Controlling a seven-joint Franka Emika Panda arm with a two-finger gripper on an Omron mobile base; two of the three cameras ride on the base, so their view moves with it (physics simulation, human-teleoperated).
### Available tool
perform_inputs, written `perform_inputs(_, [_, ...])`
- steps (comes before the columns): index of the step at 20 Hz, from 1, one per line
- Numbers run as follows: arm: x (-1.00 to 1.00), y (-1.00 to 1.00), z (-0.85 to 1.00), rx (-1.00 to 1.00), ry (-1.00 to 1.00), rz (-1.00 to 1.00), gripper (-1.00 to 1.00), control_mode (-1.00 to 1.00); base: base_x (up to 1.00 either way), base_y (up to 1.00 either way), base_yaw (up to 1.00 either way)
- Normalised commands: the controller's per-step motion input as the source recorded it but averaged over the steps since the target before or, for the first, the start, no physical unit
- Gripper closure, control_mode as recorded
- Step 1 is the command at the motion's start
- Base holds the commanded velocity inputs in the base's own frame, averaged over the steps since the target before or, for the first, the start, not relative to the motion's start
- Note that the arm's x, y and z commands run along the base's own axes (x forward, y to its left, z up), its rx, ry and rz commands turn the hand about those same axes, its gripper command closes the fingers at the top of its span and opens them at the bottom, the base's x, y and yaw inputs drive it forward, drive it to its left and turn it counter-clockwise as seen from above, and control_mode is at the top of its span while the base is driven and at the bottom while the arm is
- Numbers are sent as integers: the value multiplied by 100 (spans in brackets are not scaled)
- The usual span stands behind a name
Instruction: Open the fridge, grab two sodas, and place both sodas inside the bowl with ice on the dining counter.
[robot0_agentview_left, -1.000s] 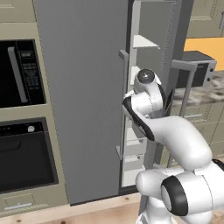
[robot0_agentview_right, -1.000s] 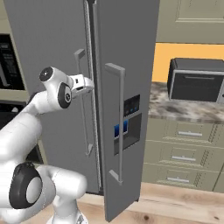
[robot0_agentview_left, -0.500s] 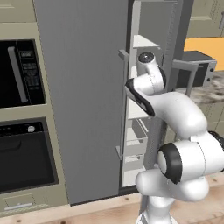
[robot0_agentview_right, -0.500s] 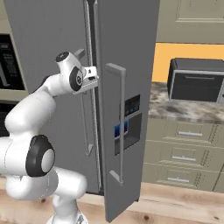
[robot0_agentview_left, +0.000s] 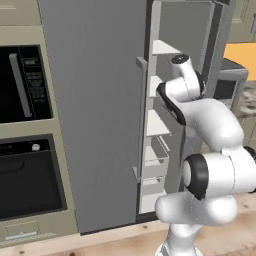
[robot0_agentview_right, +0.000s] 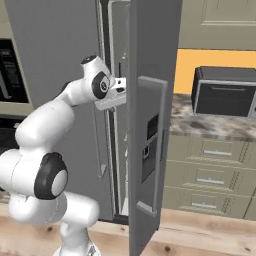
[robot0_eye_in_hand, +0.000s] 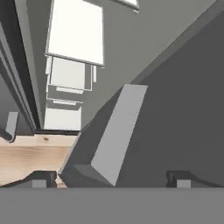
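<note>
Kitchen with wood floor (robot0_agentview_left: 115, 240) and beige cabinets; black microwave (robot0_agentview_left: 22, 82) and oven (robot0_agentview_left: 30, 175) built into the cabinet left of the fridge (robot0_agentview_left: 95, 110). Fridge is tall, grey, two doors. Left door shut, its bar handle (robot0_agentview_left: 141, 117) visible at the edge. Right door (robot0_agentview_right: 150, 125) swung partway open, edge-on in the right base view, with a dispenser panel and its own bar handle (robot0_agentview_right: 160, 145). Through the gap in the left base view, pale shelves (robot0_agentview_left: 157, 125) and a drawer or bin lower down. No cans can be made out on them from here.

Arm reaches up to the gap between the doors. Gripper (robot0_agentview_right: 120, 87) sits at upper-door height, just beside the inner edge of the open door. Hand view looks down along the open door: gripper (robot0_eye_in_hand: 111, 177) fingertips (robot0_eye_in_hand: 41, 178) spread wide, nothing between them, raised housing on the door's inner face close ahead, not clearly touched. White shelves (robot0_eye_in_hand: 76, 33) stacked beyond, floor at bottom left.

Right of the fridge, a granite-topped counter (robot0_agentview_right: 215, 122) over beige drawers, with a dark toaster-oven-like box (robot0_agentview_right: 222, 92) on it against an orange wall.
</note>
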Motion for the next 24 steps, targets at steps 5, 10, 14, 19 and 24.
perform_inputs(5, [0, -95, 0, 1, 12, -10, -100, -100, 0, 0, 0])
perform_inputs(10, [0, -96, 0, 1, 5, -6, -100, -100, 0, 0, 0])
perform_inputs(14, [-15, -44, -1, 0, -6, -3, -100, -100, 0, 0, 0])
perform_inputs(19, [-39, 58, 0, -1, -12, 0, -100, -100, 0, 0, 0])
perform_inputs(24, [-11, 100, 0, 0, -20, 0, -100, -100, 0, 0, 0])
